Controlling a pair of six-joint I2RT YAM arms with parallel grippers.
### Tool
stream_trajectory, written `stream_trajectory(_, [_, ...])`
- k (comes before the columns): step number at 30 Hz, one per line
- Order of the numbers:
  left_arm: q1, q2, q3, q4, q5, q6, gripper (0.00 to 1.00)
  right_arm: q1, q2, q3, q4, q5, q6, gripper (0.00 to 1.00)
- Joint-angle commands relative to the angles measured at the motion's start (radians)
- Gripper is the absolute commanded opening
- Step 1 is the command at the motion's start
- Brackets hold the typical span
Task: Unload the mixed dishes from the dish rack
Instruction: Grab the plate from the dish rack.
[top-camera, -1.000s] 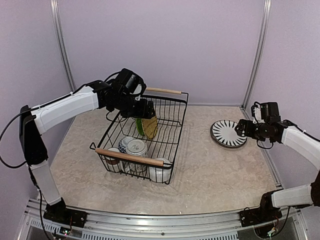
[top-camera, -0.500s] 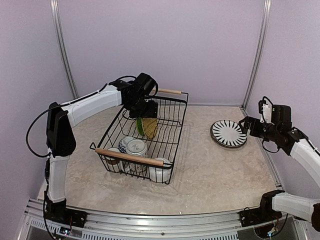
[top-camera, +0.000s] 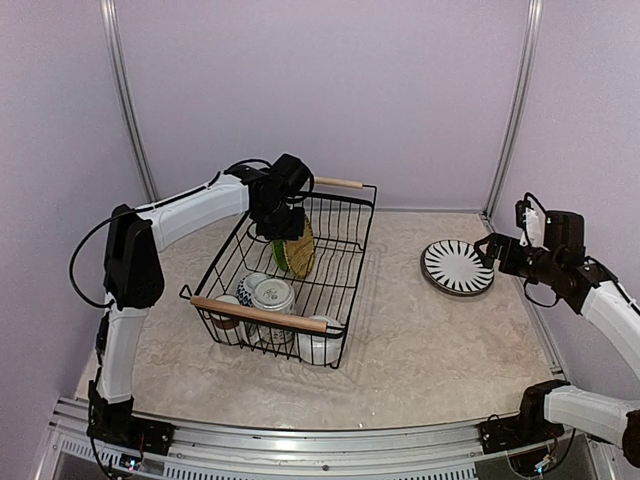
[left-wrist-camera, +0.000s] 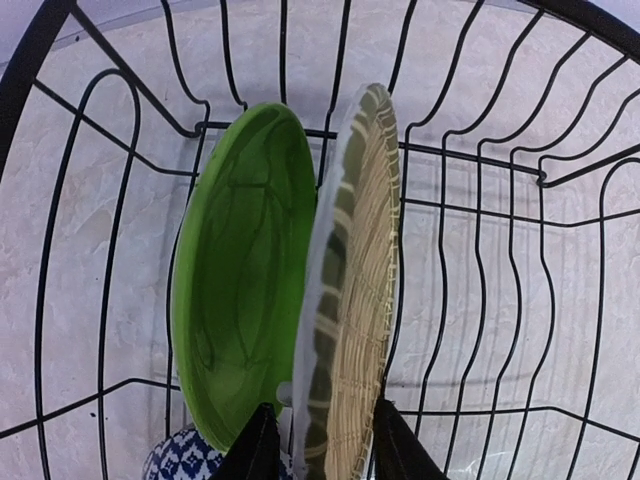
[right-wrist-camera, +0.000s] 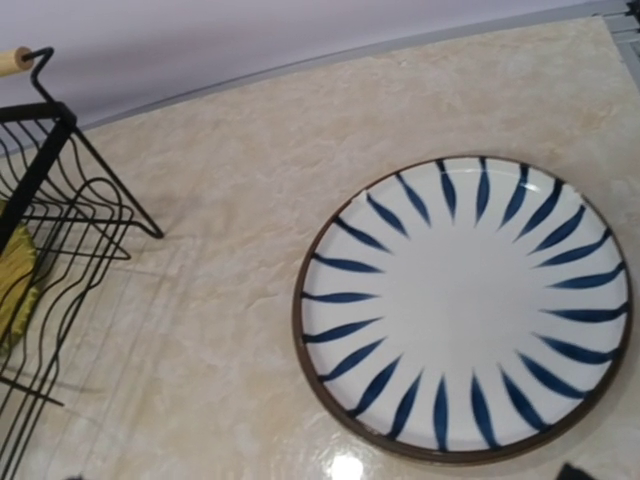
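My left pincer (left-wrist-camera: 320, 447) straddles the upper rim of a tan woven-look plate (left-wrist-camera: 350, 300), one finger on each side. I cannot tell whether they are pressing it. That plate stands on edge in the black wire dish rack (left-wrist-camera: 120, 200), touching a lime green plate (left-wrist-camera: 240, 280). So I count two plates upright in there. By the near wooden handle (top-camera: 258, 313) sit two patterned bowls (top-camera: 272, 294), one small brown mug (top-camera: 226, 312) and one white mug (top-camera: 320, 346). My right pincer (top-camera: 490, 250) hangs with jaws apart, gripping nothing, just beside the one striped plate (right-wrist-camera: 465, 305). This plate is white with dark blue rays and a brown rim, and lies flat on the table (top-camera: 420, 340), apart from the rack.
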Motion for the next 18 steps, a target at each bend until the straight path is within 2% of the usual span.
stream_trajectory(1, [0.001,0.046,0.06,-0.011,-0.036,0.034,0.28,0.004,-0.001,-0.024,0.028,-0.035,0.02,1.0])
stream_trajectory(9, [0.001,0.076,0.107,-0.017,-0.055,0.069,0.14,0.005,0.008,-0.008,0.018,-0.034,0.032,1.0])
stream_trajectory(13, [0.001,0.087,0.127,-0.027,-0.062,0.08,0.01,0.005,0.018,0.001,0.019,-0.044,0.035,1.0])
stream_trajectory(18, [-0.014,0.055,0.132,-0.024,-0.076,0.095,0.0,0.005,0.038,0.011,0.016,-0.056,0.043,1.0])
